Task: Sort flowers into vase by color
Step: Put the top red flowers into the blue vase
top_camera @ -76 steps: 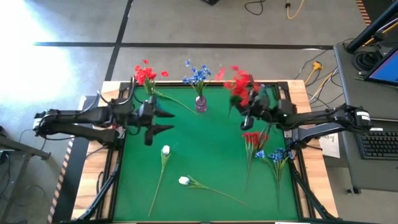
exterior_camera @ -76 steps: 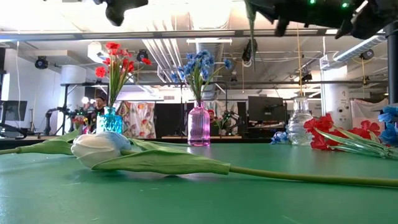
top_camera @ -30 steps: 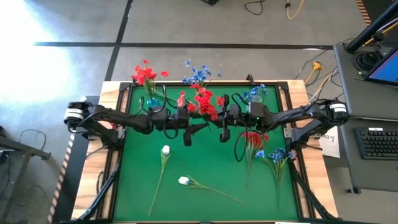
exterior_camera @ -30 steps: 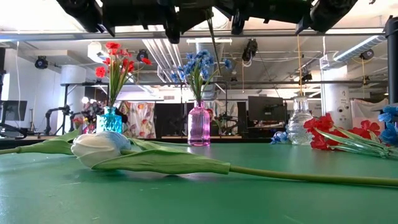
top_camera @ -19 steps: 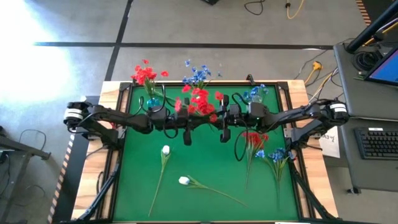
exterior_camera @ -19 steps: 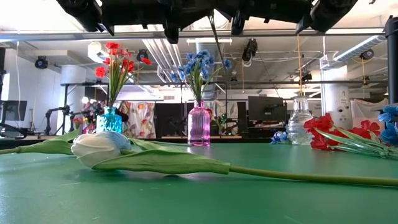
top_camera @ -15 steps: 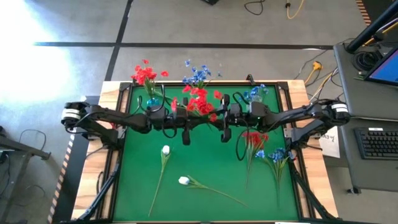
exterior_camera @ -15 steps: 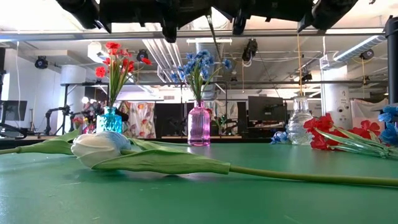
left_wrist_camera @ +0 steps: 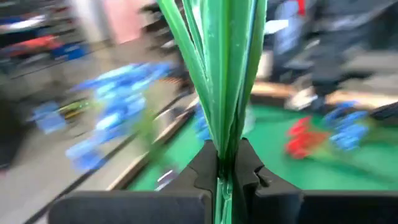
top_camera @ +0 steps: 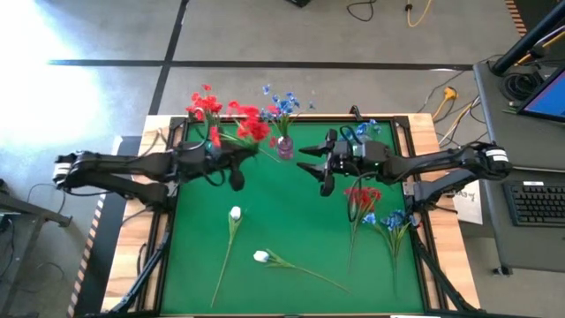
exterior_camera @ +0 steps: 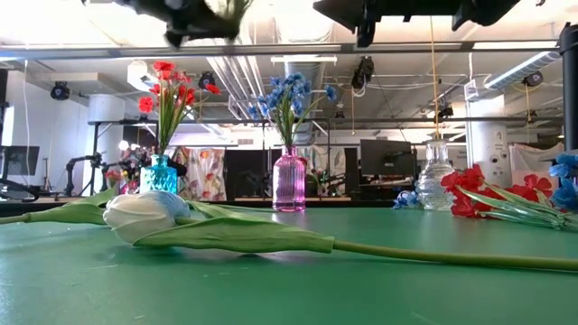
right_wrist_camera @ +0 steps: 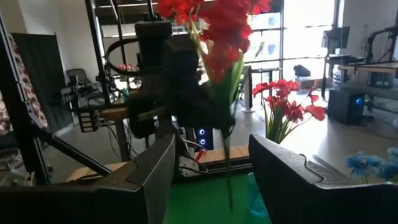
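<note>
My left gripper [top_camera: 231, 168], high over the table's far left part, is shut on a red flower [top_camera: 251, 129] with a green stem. My right gripper [top_camera: 314, 168] stands open right of it, high over the far middle, with nothing between its fingers [right_wrist_camera: 155, 171]. A teal vase [exterior_camera: 161, 174] at the far left holds red flowers [top_camera: 205, 104]. A pink vase [exterior_camera: 289, 181] holds blue flowers [top_camera: 281, 106]. A clear vase [exterior_camera: 435, 185] stands far right. Two white flowers [top_camera: 236, 214] [top_camera: 261, 257], red flowers [top_camera: 357, 199] and blue flowers [top_camera: 393, 221] lie flat on the green mat. My left gripper pinches the red flower's green stem and leaves [left_wrist_camera: 221, 163] between its two fingers, below the blooms. The fingers come about level from the table's left and lie across the stem. The flower is lifted clear and nearly upright, blooms [right_wrist_camera: 211, 22] up, its lower stem [right_wrist_camera: 227, 180] hanging below the fingers.
The three vases stand in a row along the mat's far edge. The loose flowers lie in the near left and right parts of the mat. A wooden rim [top_camera: 159, 128] frames the table. A desk with a keyboard [top_camera: 537, 203] stands right of it.
The red flower has passed from my right gripper to my left one. My left gripper shut on its stem, then swung up and toward the table's far left, carrying the flower toward the teal vase. My right gripper opened, let go and drew back slightly right.
</note>
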`<state>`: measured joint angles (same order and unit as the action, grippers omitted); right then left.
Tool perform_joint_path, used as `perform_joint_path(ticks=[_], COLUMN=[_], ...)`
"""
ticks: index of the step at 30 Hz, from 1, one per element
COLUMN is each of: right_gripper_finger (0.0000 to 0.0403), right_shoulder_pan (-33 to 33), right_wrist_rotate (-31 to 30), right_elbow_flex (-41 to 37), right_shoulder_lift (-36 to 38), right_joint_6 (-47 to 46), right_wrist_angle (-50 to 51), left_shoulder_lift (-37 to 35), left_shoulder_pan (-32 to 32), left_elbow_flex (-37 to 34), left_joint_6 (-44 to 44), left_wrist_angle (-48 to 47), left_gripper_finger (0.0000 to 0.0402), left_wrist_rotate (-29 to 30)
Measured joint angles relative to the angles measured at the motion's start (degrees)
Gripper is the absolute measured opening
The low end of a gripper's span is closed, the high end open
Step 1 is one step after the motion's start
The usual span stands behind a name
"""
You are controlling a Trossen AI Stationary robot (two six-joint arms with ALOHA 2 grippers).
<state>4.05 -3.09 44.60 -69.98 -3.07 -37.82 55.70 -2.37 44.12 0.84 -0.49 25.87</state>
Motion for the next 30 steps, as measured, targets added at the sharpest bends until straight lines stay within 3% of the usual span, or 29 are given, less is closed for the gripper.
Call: perform_joint_path(ticks=[3, 7, 18, 24, 30], right_gripper_finger=[0.0199, 0.0199, 0.0199, 0.0199, 0.0199], right_shoulder_pan=[0.0, 0.0, 0.0, 0.1, 0.1], right_wrist_rotate=[0.0, -0.1, -0.1, -0.1, -0.1], right_elbow_flex=[0.0, 0.0, 0.0, 0.0, 0.0], right_shoulder_lift=[-0.4, -0.4, -1.1, -1.4, -1.4], right_joint_6=[0.0, 0.0, 0.1, 0.1, 0.1], right_wrist_angle=[0.3, 0.3, 0.3, -0.2, -0.8], left_shoulder_lift=[-4.4, -9.0, -21.9, -27.1, -28.6], left_shoulder_pan=[-0.5, -2.6, -10.8, -13.0, -16.4], left_elbow_flex=[0.0, -0.6, -13.6, -16.6, -18.6], left_joint_6=[0.5, 1.5, 1.4, -1.3, -2.3], left_wrist_angle=[-8.5, -13.8, -6.5, -4.7, -3.5], left_gripper_finger=[0.0000, 0.0000, 0.0000, 0.0000, 0.0000], left_wrist_rotate=[6.3, 10.0, 10.8, 15.3, 15.6])
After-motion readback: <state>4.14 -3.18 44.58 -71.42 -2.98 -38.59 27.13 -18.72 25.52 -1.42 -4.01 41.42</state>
